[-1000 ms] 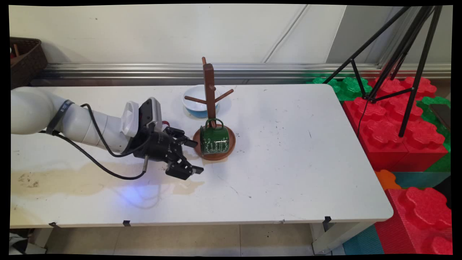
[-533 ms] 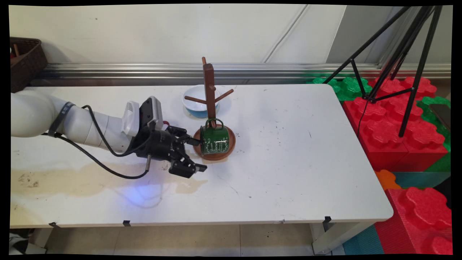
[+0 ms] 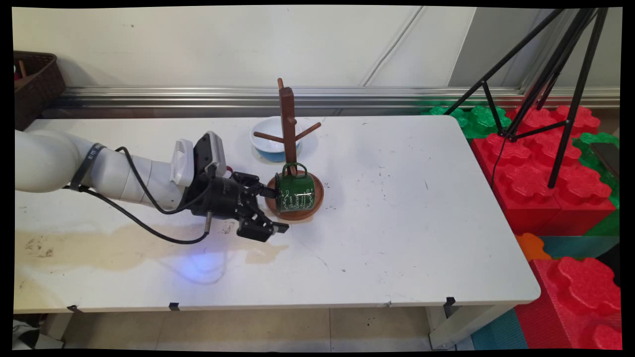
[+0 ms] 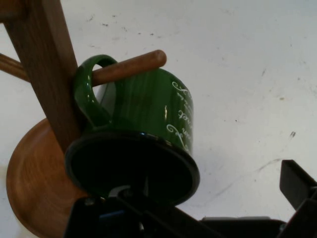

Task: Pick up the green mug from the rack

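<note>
A green enamel mug (image 3: 296,191) with white lettering hangs by its handle on a low peg (image 4: 130,67) of a brown wooden mug tree (image 3: 287,124). It sits just above the tree's round base (image 3: 318,197), with its dark mouth turned toward my gripper (image 3: 277,210). The gripper is open and level with the mug. Its far finger (image 3: 268,192) reaches the mug's mouth, and its near finger (image 3: 279,228) stands outside the mug, over the table. In the hand view the mug (image 4: 148,114) fills the centre, one finger (image 4: 297,181) shows at the right, and the gripper (image 4: 208,187) holds nothing.
A white bowl with a blue outside (image 3: 270,141) stands just behind the mug tree. The arm's brownish shadow (image 3: 99,245) spreads over the table's near left. A black tripod (image 3: 550,79) and red and green foam blocks (image 3: 545,168) stand off the table's right end. A dark basket (image 3: 34,82) is at the far left.
The gripper has slid right and slightly away from the camera, toward the mug, staying open. Its far finger now reaches the mug's mouth. The mug and the tree have not moved.
</note>
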Tool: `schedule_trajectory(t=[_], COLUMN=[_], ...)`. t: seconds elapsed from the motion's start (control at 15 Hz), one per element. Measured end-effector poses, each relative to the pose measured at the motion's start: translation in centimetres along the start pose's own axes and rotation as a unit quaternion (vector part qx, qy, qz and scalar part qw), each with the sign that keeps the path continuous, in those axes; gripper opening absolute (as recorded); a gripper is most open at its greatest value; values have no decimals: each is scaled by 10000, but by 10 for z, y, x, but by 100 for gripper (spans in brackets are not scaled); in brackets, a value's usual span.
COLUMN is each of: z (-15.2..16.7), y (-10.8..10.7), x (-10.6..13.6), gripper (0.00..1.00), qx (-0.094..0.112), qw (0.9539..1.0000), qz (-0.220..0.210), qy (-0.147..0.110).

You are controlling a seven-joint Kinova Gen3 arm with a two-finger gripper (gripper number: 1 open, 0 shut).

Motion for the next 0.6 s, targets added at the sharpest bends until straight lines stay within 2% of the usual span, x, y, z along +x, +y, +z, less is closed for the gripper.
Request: schedule_trajectory(t=[0.53,0.6], z=[5,5], y=[0,0], x=[-1,-1], gripper=[100,0], qx=[37,36], qw=[9999,9999], qz=[-115,-128], qy=[88,96])
